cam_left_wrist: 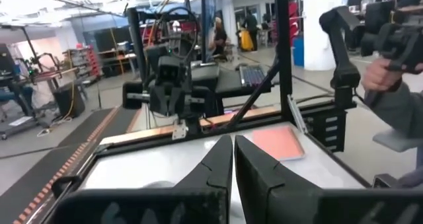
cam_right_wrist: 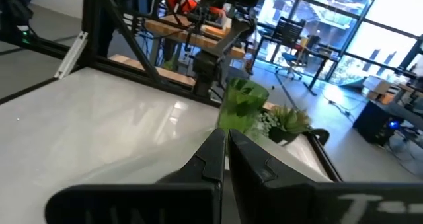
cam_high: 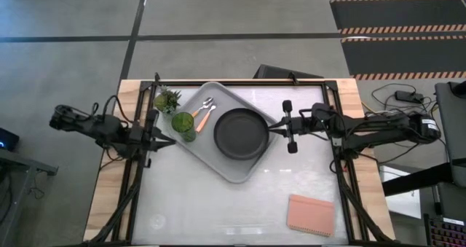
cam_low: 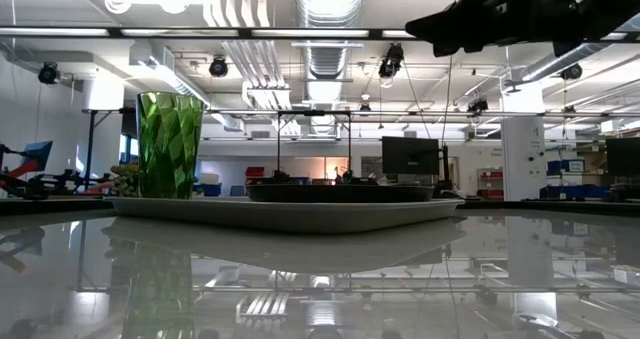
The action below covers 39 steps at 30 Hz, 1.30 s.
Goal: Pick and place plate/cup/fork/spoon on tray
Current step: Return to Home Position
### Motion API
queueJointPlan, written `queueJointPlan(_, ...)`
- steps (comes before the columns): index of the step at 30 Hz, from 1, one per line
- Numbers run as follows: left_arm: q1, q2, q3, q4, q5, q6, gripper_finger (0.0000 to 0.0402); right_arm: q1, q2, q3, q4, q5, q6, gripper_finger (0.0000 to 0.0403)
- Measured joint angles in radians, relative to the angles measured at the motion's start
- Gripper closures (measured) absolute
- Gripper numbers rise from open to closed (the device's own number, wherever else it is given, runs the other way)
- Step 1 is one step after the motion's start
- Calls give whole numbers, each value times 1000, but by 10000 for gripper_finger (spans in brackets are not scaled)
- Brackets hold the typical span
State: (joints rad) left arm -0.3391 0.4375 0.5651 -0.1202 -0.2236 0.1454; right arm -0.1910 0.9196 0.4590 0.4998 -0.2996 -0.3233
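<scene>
The grey tray (cam_high: 191, 146) lies slantwise at the table's middle. The black plate (cam_high: 240, 132) sits on it toward the right. The green cup (cam_high: 183, 123) stands on the tray's left corner and also shows in the low view (cam_low: 168, 144). The orange-handled fork (cam_high: 206, 118) and the silver spoon (cam_high: 201, 108) lie side by side on the tray's far part. My left gripper (cam_high: 166, 139) is shut and empty, raised just left of the tray. My right gripper (cam_high: 272, 129) is shut and empty, raised beside the plate's right rim.
A small spiky potted plant (cam_high: 167, 99) stands at the far left beside the tray. A pink pad (cam_high: 311, 214) lies at the near right. A black frame runs around the table. A person's arm (cam_left_wrist: 396, 92) shows beyond the table in the left wrist view.
</scene>
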Motion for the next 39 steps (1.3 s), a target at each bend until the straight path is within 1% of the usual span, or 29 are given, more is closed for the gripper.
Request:
queueJointPlan(5,18,-65,-52,6,-17,-8,401,-31,-25,-28,8,-5,2,394)
queueJointPlan(11,27,-176,-109,7,-47,-9,401,-73,-64,-58,7,-19,13,394)
queueJointPlan(18,27,-292,-183,35,-47,-9,401,-106,-108,-98,9,-24,9,394)
queueJointPlan(23,27,-364,-230,34,-73,-10,401,-140,-157,-151,46,-45,10,394)
queueJointPlan(28,27,-423,-267,34,-74,-10,401,-174,-223,-204,68,-52,26,394)
queueJointPlan(31,27,-436,-294,30,-81,-11,401,-190,-268,-236,68,-53,37,394)
queueJointPlan(34,27,-433,-310,33,-101,-12,401,-203,-315,-267,68,-77,54,394)
queueJointPlan(39,27,-425,-315,30,-116,-28,401,-209,-390,-313,68,-102,79,394)
